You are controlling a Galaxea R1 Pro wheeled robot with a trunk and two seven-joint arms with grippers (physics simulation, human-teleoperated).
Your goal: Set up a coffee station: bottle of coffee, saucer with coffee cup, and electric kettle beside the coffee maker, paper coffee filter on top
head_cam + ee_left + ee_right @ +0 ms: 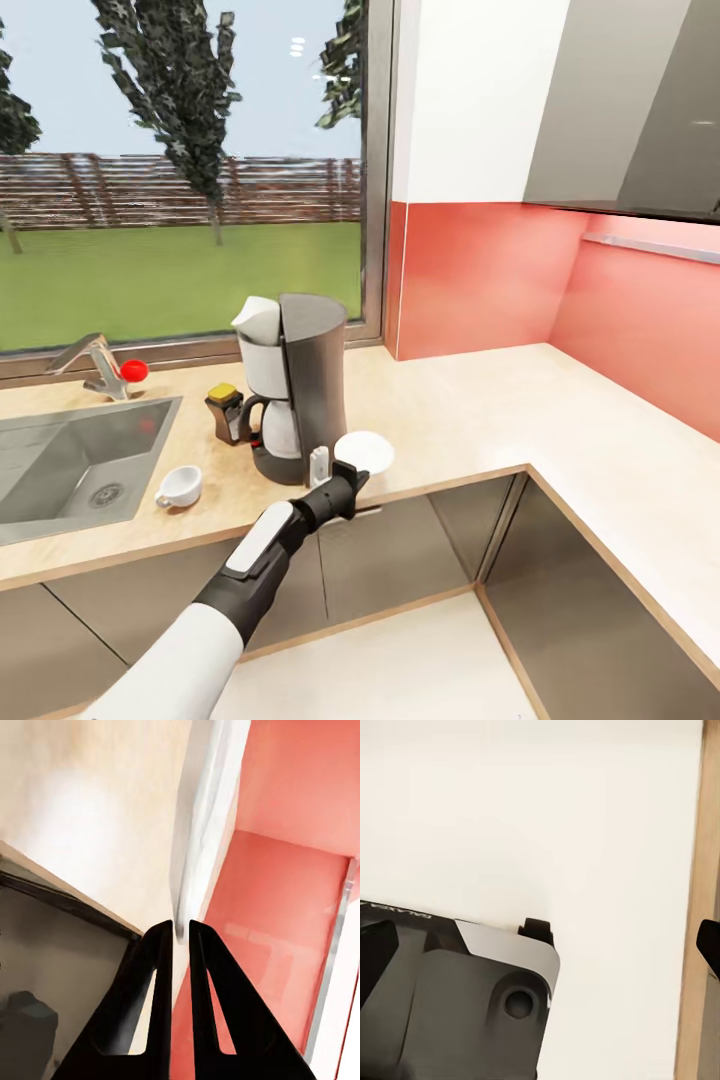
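The desk (470, 400) is being scanned left to right in the head view. The coffee cup (181, 486) is standing upright near the sink (70, 455), well apart from the saucer (364, 451). The bottle of coffee (224, 411) is standing just beside the coffee maker (294, 398), on whose top a white paper filter (257, 318) is sitting. The saucer is being held tilted at the desk's front edge, just beside the coffee maker, pinched at its rim by the left gripper (345, 482). The saucer is judged light, stiff, glazed, slippery and chippable, so a rim pinch is fitting and it should be lowered flat. The cup is judged small, smooth and fragile, best taken across its rim or by its handle.

In the left wrist view the left gripper (180, 937) is seen with jaws nearly pressed together on the saucer's thin white edge (196, 847), detail hidden in the head view. The right wrist view is showing a pale surface and grey robot casing (457, 997); the state of the right jaws cannot be told.
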